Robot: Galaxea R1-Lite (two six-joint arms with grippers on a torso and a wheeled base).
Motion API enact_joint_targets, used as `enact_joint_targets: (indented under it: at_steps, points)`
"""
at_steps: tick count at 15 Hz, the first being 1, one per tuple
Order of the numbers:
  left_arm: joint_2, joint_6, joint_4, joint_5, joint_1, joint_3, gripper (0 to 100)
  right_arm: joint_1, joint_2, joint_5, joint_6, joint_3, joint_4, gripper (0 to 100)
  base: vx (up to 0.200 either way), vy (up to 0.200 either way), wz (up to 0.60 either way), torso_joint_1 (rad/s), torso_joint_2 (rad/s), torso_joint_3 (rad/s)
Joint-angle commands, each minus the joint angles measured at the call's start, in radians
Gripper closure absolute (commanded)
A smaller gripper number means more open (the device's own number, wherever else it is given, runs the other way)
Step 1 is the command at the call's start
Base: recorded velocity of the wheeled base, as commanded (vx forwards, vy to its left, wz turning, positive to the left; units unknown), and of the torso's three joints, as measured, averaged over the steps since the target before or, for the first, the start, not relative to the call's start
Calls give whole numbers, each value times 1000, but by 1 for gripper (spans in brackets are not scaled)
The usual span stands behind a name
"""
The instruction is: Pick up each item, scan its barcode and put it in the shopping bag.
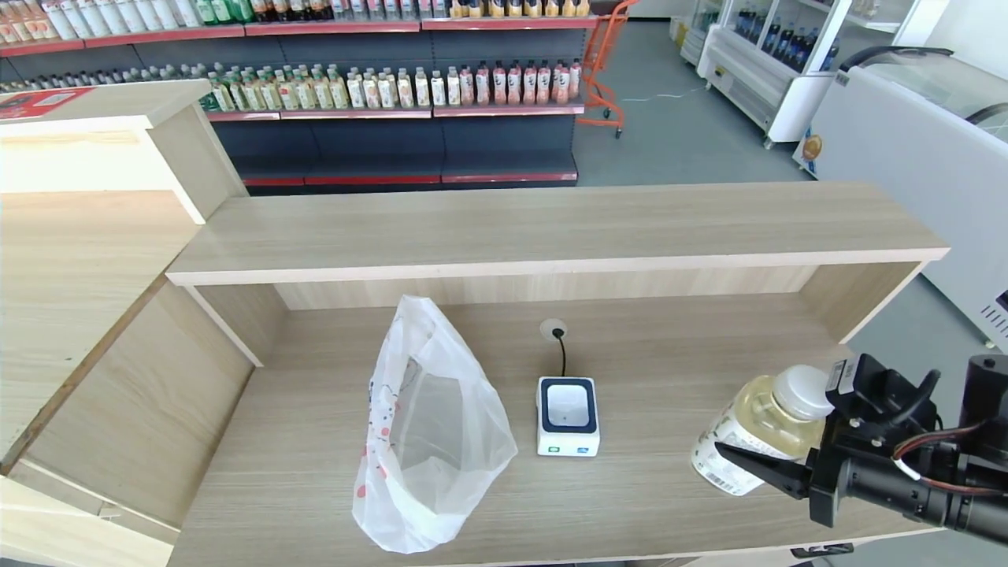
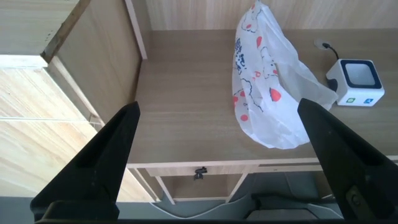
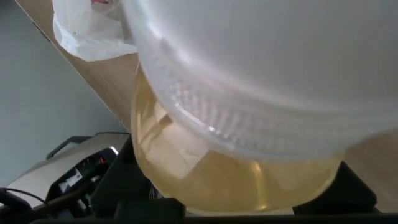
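The far finger of the right gripper is mostly hidden behind the bottle, while the near finger crosses its label. In the right wrist view its cap is blurred and runs off the frame (the shopping bag is cropped there too). The scanner has indicator lights, one green and one blue.

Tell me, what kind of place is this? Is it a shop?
Most likely a small shop, seen from behind the checkout counter. At the back, shelves are full of drink bottles, a barcode scanner sits on the counter beside a plastic shopping bag, and a freezer stands to the side.
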State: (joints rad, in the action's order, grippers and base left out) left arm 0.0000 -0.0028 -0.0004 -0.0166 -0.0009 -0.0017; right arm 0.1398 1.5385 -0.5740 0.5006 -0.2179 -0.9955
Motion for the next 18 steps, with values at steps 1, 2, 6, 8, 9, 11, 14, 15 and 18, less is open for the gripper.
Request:
enact_joint_targets:
  at_steps: [1,2,6,8,9,11,14,15,18]
  points:
    - [0,0,-1,0,1,0,0,-3,66,0,1,-23,-2,100,0,0,0,0,0,0]
    - [0,0,-1,0,1,0,0,6,92,-1,6,-51,-2,100,0,0,0,0,0,0]
    - [0,0,-1,0,1,0,0,64,341,-10,136,-163,-179,100,0,0,0,0,0,0]
    - [0,0,-1,0,1,0,0,80,502,-10,161,-225,-347,100,0,0,0,0,0,0]
    - [0,0,-1,0,1,0,0,86,548,-10,162,-259,-387,100,0,0,0,0,0,0]
    - [0,0,-1,0,1,0,0,112,643,-12,170,-359,-423,100,0,0,0,0,0,0]
    - [0,0,-1,0,1,0,0,116,723,-138,253,-456,-420,100,0,0,0,0,0,0]
    - [0,0,-1,0,1,0,0,123,743,-171,297,-477,-422,100,0,0,0,0,0,0]
    - [0,0,-1,0,1,0,0,121,789,-283,375,-517,-422,100,0,0,0,0,0,0]
